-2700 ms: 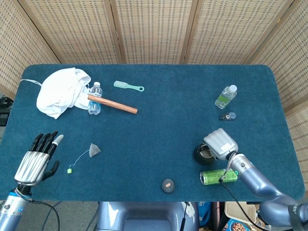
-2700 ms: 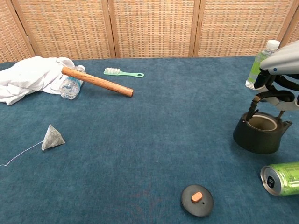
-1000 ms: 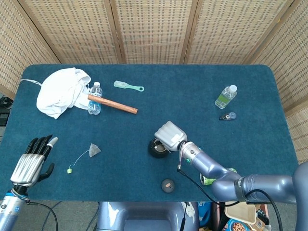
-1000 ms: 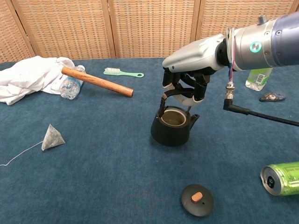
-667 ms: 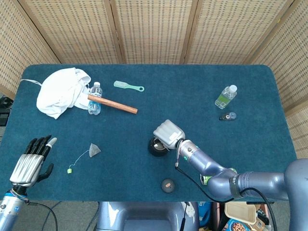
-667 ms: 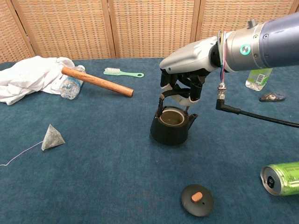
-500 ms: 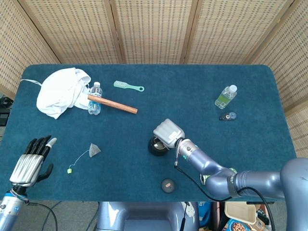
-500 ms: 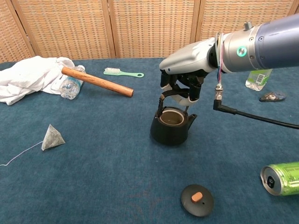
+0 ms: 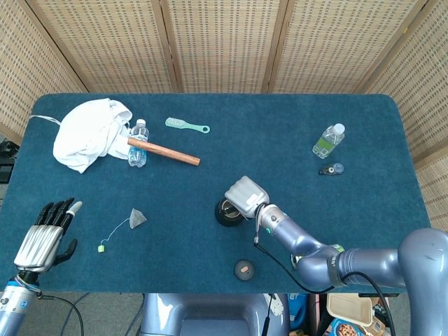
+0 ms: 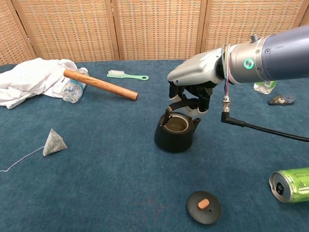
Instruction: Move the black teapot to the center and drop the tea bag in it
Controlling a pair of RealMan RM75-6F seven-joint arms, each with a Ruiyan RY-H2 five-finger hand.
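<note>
right hand (image 10: 189,99) gripped the handle of the black teapot (image 10: 175,131), which sat lidless on the counter (image 9: 294,126) near its centre, mouth up to take the tea bag. left hand (image 9: 47,234) was open and held nothing, at the near left edge. tea bag (image 10: 54,142) lay well left of the pot, bare cloth between them. lid (image 10: 203,206) and can (image 10: 290,184) lay nearer the front edge.

On the blue table (image 9: 280,140), the right hand (image 9: 246,194) is over the black teapot (image 9: 227,213) near the center. The tea bag (image 9: 137,218) lies at about 9 o'clock from the teapot, well apart. The left hand (image 9: 46,234) rests at the 8 o'clock corner, fingers straight. The teapot lid (image 9: 243,269) lies at 6 o'clock.
</note>
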